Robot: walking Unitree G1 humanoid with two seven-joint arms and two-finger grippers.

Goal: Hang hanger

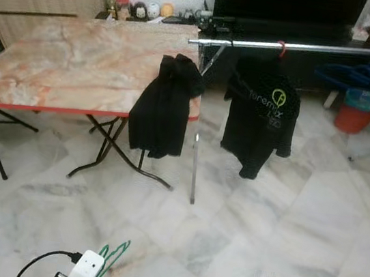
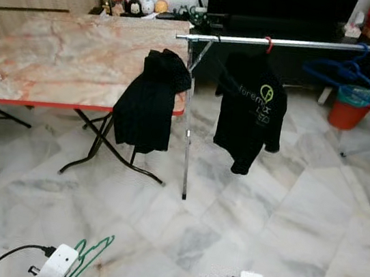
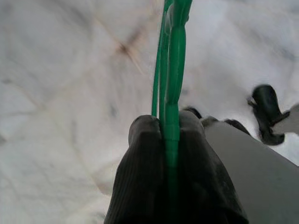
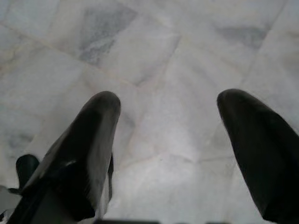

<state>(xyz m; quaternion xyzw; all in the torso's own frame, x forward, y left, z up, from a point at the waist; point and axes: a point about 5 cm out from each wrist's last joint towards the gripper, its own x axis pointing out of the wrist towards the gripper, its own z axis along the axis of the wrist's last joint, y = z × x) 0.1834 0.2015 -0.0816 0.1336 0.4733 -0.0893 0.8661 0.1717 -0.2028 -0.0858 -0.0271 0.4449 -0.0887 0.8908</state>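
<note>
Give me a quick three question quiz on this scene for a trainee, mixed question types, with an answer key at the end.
1. True or false: the left gripper is shut on the green hanger.
2. Which is draped over the edge of the marble table? A) a black garment B) a towel C) a blue hanger
3. Fill in: the black printed shirt hangs from the metal rail on a ____ hanger hook.

Key: 1 true; 2 A; 3 red. The right gripper is open over the floor.
</note>
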